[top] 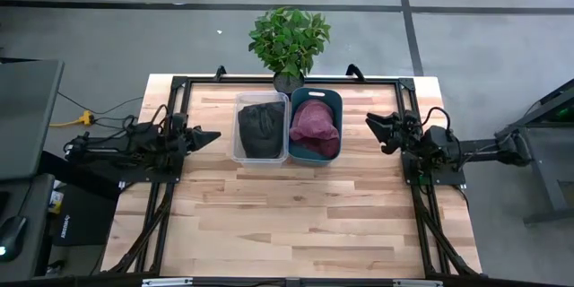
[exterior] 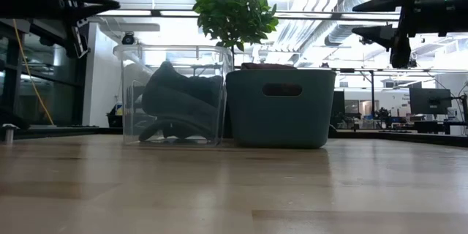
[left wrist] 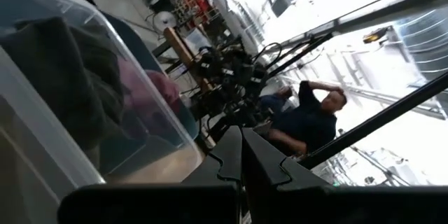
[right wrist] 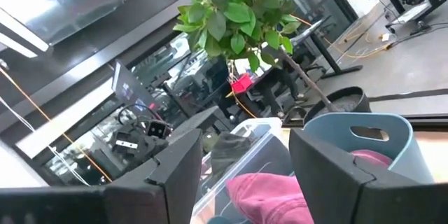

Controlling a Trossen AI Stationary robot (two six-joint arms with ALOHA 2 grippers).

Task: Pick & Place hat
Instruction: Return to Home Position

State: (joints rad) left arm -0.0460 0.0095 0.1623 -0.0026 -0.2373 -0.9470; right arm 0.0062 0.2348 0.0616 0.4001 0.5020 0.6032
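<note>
Left gripper [top: 213, 134]: raised over the left side of the table [top: 296, 224], tip toward the bins, fingers pressed together on nothing. Clear bin [top: 261, 128]: far middle of the table, touching the blue bin to its right. It held the black cap [top: 261, 130], a dark crumpled heap that filled most of the bin, brim not to be made out. Through the bin's wall in the low view the cap showed as a slumped dark mound. Blue bin [top: 316, 124]: opaque, with a handle slot in its wall. It held the red cap [top: 314, 126], a dull maroon-pink heap of fabric; whether one cap or several could not be told. In the low view it was hidden save for a sliver above the rim. Plant [top: 289, 40]: leafy, green, just behind the two bins, pot partly hidden by them. Right gripper [top: 377, 131]: raised over the table's right side, fingers parted, empty. Person [left wrist: 308, 115]: dark top, beyond the table, in the left wrist view only, partly hidden by dark bars.
</note>
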